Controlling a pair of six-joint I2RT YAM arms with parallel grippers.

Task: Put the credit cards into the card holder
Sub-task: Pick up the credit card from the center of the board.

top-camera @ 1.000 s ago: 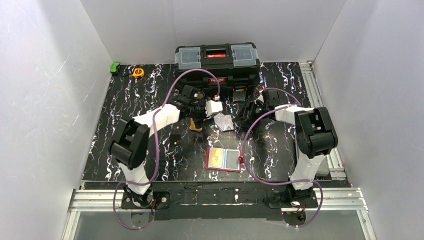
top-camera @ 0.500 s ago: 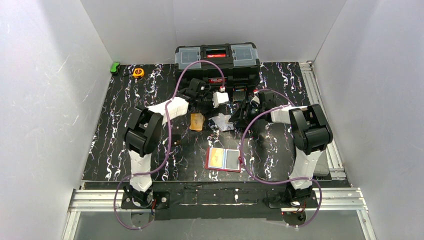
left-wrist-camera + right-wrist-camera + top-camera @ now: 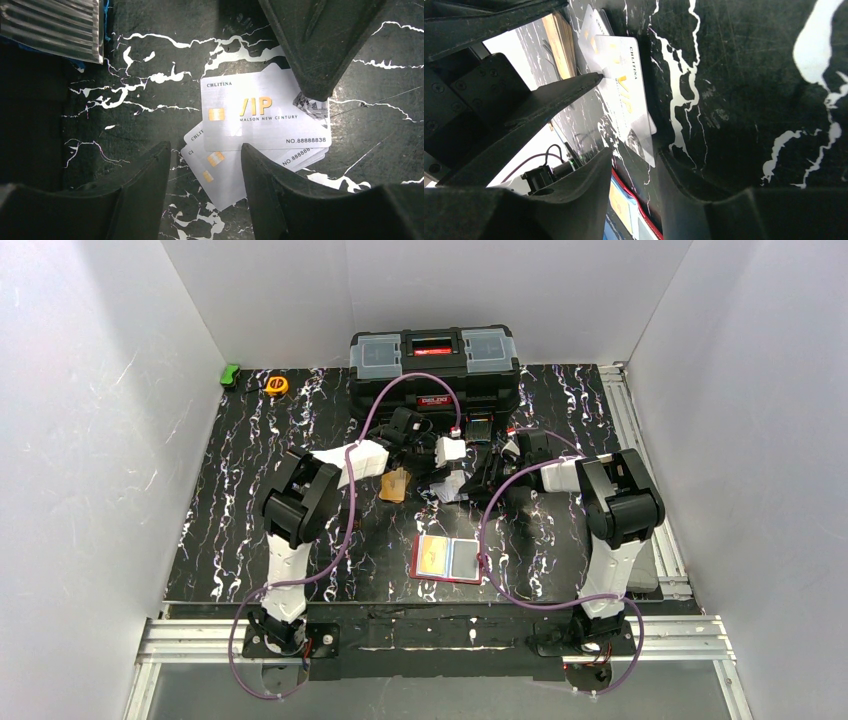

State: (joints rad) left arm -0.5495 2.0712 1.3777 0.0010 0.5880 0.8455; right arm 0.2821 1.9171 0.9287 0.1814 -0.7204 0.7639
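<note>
A fanned pile of whitish-grey credit cards (image 3: 260, 125) lies on the black marbled table; it also shows in the top view (image 3: 452, 487) and the right wrist view (image 3: 629, 100). My left gripper (image 3: 205, 155) (image 3: 445, 472) is open and low over the pile's near corner, holding nothing. My right gripper (image 3: 634, 165) (image 3: 478, 472) is open, its jaws straddling the pile's far end; one of its fingers (image 3: 315, 50) sits at the top card's edge. An orange card pile (image 3: 395, 483) (image 3: 561, 45) lies just to the left. The red card holder (image 3: 448, 560) (image 3: 636, 212) lies open nearer the bases, with cards in its pockets.
A big black toolbox (image 3: 435, 365) stands just behind both grippers. A yellow tape measure (image 3: 276, 385) and a small green object (image 3: 230, 374) sit at the back left. White walls enclose the table on three sides.
My left gripper has swung right, from over the orange pile to the whitish cards. My right gripper has closed in on the same pile from the right. The cards and holder have not moved.
</note>
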